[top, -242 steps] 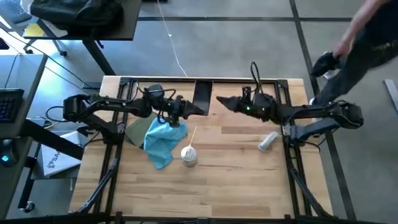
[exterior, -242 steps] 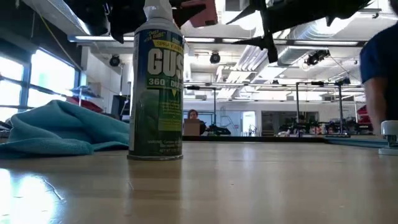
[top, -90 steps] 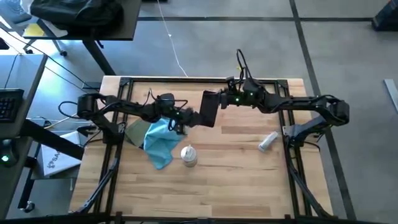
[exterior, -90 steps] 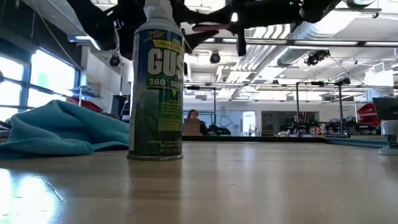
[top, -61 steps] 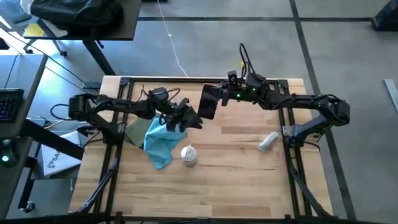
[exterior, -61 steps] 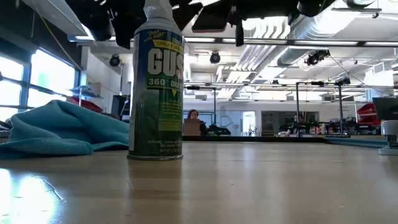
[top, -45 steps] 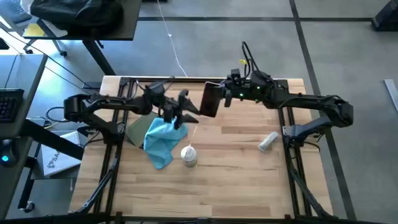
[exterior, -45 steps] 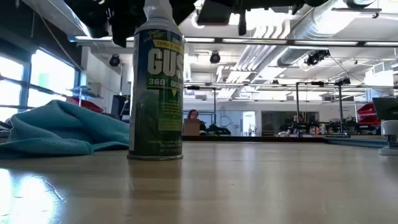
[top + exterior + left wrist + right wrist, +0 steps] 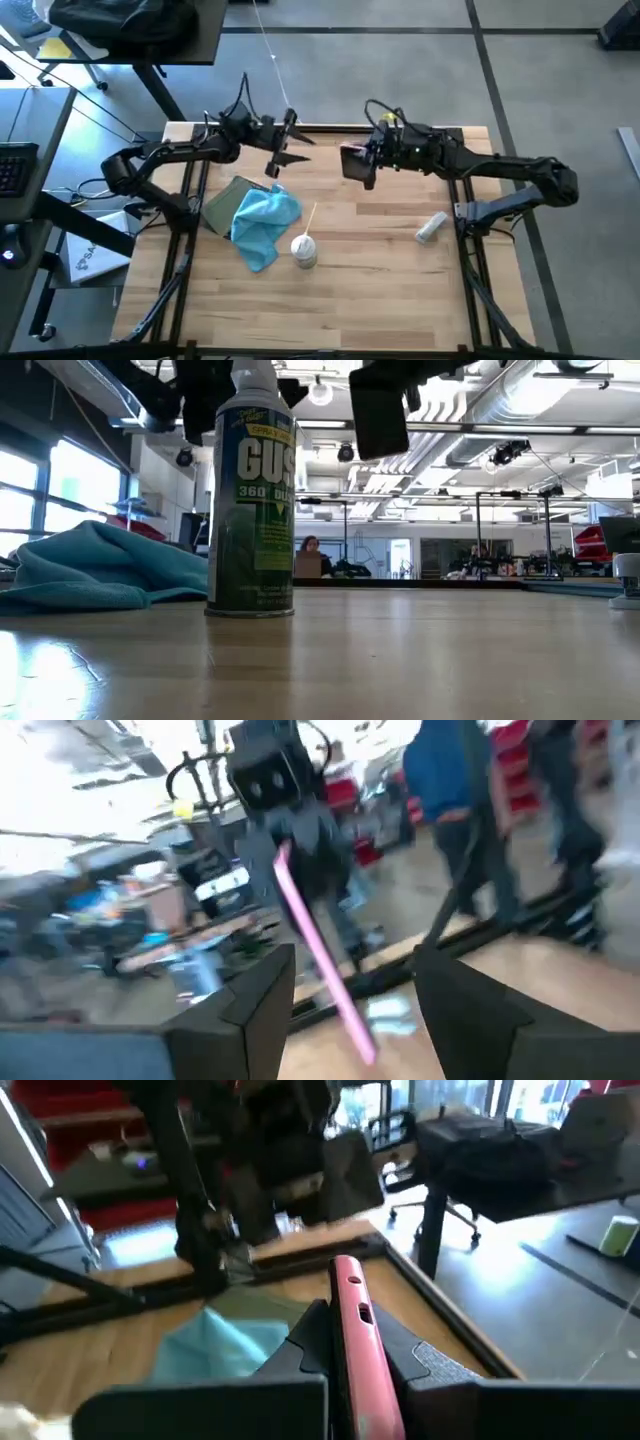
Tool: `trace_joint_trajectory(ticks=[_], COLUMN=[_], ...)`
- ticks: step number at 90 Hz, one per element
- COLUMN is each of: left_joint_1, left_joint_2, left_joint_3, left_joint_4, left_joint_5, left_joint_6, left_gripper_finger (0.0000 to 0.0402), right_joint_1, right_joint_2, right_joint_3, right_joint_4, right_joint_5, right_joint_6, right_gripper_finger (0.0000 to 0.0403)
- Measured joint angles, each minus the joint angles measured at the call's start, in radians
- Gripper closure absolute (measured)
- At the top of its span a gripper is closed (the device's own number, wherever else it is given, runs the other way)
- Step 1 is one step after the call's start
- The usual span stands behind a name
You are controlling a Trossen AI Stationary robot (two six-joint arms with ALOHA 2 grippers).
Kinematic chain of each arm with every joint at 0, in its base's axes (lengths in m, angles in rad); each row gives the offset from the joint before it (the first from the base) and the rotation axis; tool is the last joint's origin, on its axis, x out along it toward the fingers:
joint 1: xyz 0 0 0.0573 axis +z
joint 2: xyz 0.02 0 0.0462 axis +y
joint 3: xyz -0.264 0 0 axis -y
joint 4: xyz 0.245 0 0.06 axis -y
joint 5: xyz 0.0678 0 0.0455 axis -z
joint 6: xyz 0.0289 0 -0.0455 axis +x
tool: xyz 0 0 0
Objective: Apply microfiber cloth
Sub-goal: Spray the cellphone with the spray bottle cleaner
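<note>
Cloth: soft light-blue microfiber cloth (image 9: 259, 223) lies crumpled on the wooden desk (image 9: 380, 280), beside the green spray can (image 9: 254, 500) | left tool (image 9: 282, 147): fingers spread, empty, raised | right tool (image 9: 358, 163): pinching flat pink-edged phone (image 9: 356, 1342)

Two black jointed arms, matte housings, thin black cables looping above each wrist. Left gripper (image 9: 284, 152) has flat, dark, pointed fingers (image 9: 250, 1010); right gripper (image 9: 358, 163) looks the same, with a small yellow tag near its wrist.
</note>
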Motion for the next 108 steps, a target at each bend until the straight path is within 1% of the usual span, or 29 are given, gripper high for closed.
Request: trace_joint_trajectory(ticks=[10, 20, 32, 42, 50, 58, 66, 74, 84, 90, 97, 108], left_joint_1=[0.005, 0.031, 0.048, 0.039, 0.014, -0.016, -0.050, -0.076, -0.103, -0.123, -0.159, -0.226], left_joint_2=[0.058, 0.064, 0.037, 0.032, 0.034, 0.032, 0.033, 0.033, 0.033, 0.034, 0.039, 0.037], left_joint_3=[0.011, 0.015, 0.015, 0.015, 0.011, 0.007, 0.006, 0.006, 0.006, 0.006, 0.006, 0.005], left_joint_4=[-0.014, -0.003, 0.003, -0.001, -0.012, -0.013, -0.030, -0.027, -0.030, -0.066, -0.157, -0.315], left_joint_5=[0.024, 0.062, 0.168, 0.279, 0.333, 0.316, 0.272, 0.266, 0.248, 0.255, 0.282, 0.267], left_joint_6=[-0.061, -0.057, -0.068, -0.097, -0.082, -0.043, -0.042, -0.039, -0.033, -0.029, 0.041, 0.221], left_gripper_finger=[0.0220, 0.0220, 0.0220, 0.0220, 0.0220, 0.0220, 0.0220, 0.0220, 0.0223, 0.0232, 0.0247, 0.0280], right_joint_1=[0.031, 0.066, 0.140, 0.205, 0.251, 0.287, 0.321, 0.342, 0.352, 0.359, 0.369, 0.372], right_joint_2=[0.001, 0.000, 0.000, 0.000, 0.000, 0.000, 0.000, 0.000, 0.000, 0.000, 0.000, 0.004], right_joint_3=[-0.044, -0.082, -0.123, -0.146, -0.172, -0.196, -0.218, -0.238, -0.259, -0.260, -0.260, -0.260], right_joint_4=[0.008, 0.011, 0.024, 0.031, 0.029, 0.033, 0.035, 0.048, 0.083, 0.087, 0.092, 0.088], right_joint_5=[0.065, 0.126, 0.188, 0.286, 0.364, 0.409, 0.451, 0.479, 0.481, 0.481, 0.481, 0.478], right_joint_6=[0.007, 0.023, 0.049, 0.065, 0.087, 0.117, 0.151, 0.168, 0.176, 0.186, 0.187, 0.189], right_gripper_finger=[0.0403, 0.0403, 0.0403, 0.0403, 0.0403, 0.0403, 0.0403, 0.0403, 0.0403, 0.0403, 0.0403, 0.0403])
